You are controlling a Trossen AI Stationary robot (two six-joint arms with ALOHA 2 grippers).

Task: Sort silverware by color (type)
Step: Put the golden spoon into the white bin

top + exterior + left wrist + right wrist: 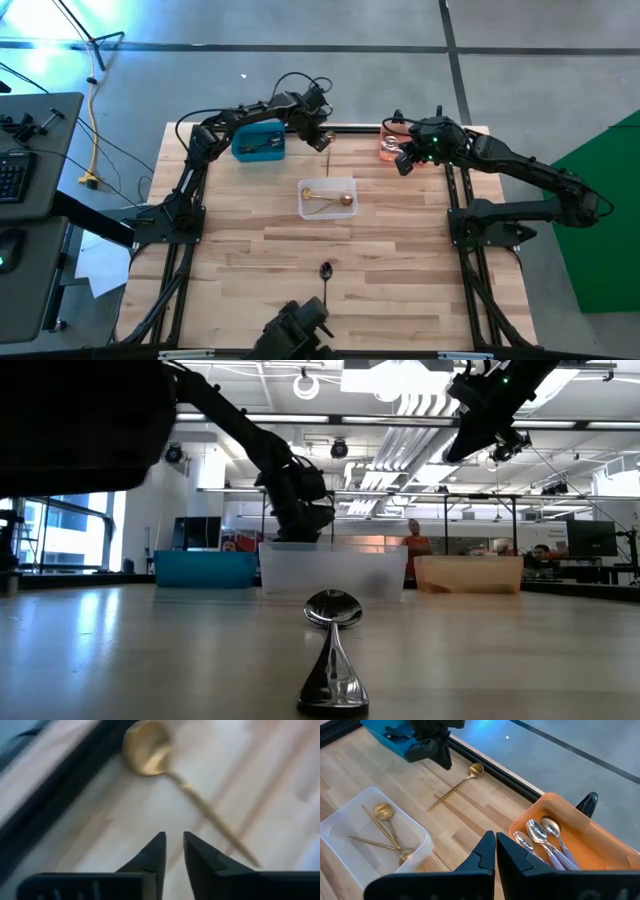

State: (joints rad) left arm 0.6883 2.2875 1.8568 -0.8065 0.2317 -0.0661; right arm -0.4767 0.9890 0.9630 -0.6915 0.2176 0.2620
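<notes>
A gold spoon (200, 802) lies flat on the wood by the table's far edge, its bowl (476, 769) toward the black rail. My left gripper (173, 840) hovers just above it, fingers a narrow gap apart, touching nothing; it also shows in the right wrist view (434, 751). My right gripper (495, 842) is shut and empty, raised beside the orange bin (600, 865), which holds silver spoons with lilac handles (545, 834). The clear bin (327, 197) holds gold spoons (385, 827). A dark shiny spoon (326, 278) lies alone near the table's near edge.
The blue bin (258, 140) stands at the far left with dark spoons in it, close to my left arm. A black frame rail (500, 772) runs along the far edge behind the gold spoon. Bare wood lies between the clear bin and the dark spoon (335, 650).
</notes>
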